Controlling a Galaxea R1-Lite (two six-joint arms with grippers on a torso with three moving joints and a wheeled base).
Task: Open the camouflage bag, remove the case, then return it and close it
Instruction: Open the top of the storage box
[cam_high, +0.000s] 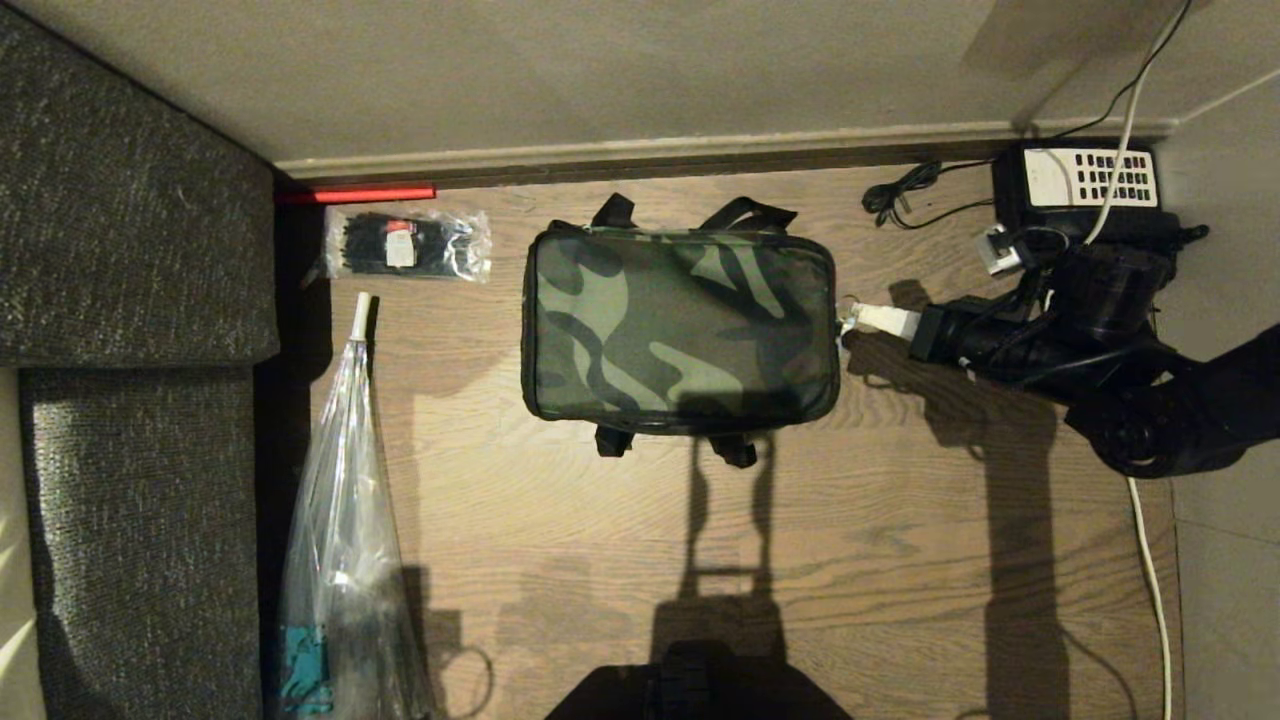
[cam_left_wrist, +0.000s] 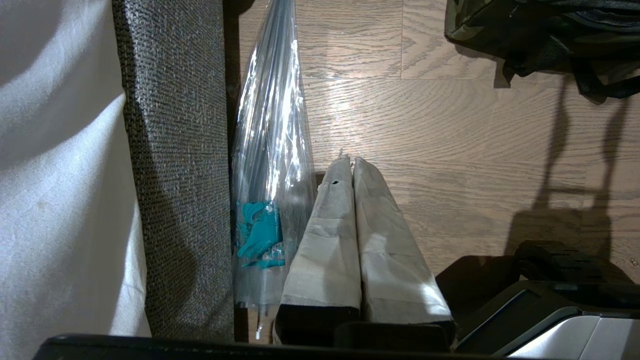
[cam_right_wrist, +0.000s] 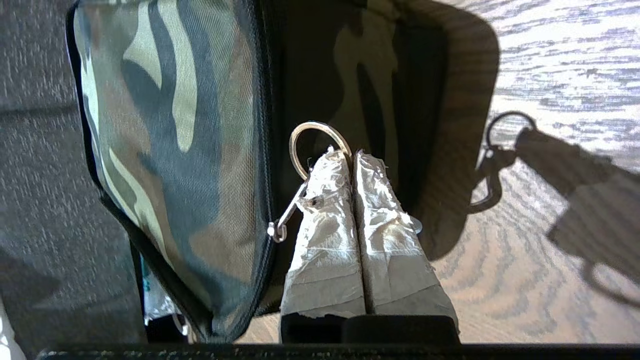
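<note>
Bag (cam_high: 680, 325) lies flat on the wood floor (cam_high: 880, 560), lid up and zipped all round, straps showing at its wall side and its near side; we take it as our landmark. The case is not in view; we judge it is inside the closed bag. Our right gripper (cam_high: 862, 320) sits at the bag's right end, fingers (cam_right_wrist: 325, 200) pressed together, tips at the metal clip (cam_right_wrist: 305, 165) that hangs from the zipper. The wrist view puts the ring right against one fingertip, but we cannot tell whether any of it is pinched between the fingers or merely lies beside them. Our left gripper (cam_left_wrist: 352, 167) is parked well off the bag's left near corner, fingers together on nothing, by a clear plastic sleeve (cam_high: 345, 520) along the sofa (cam_high: 130, 250). A telephone (cam_high: 1085, 185) stands beyond the bag's right end, by the wall. Step in hand, as we read it: the very first, opening the zipper. The next move calls for a sure hold on the clip, then a steady pull along the zipper line round the lid's edge. The bag is soft and unanchored, so it may drag.
</note>
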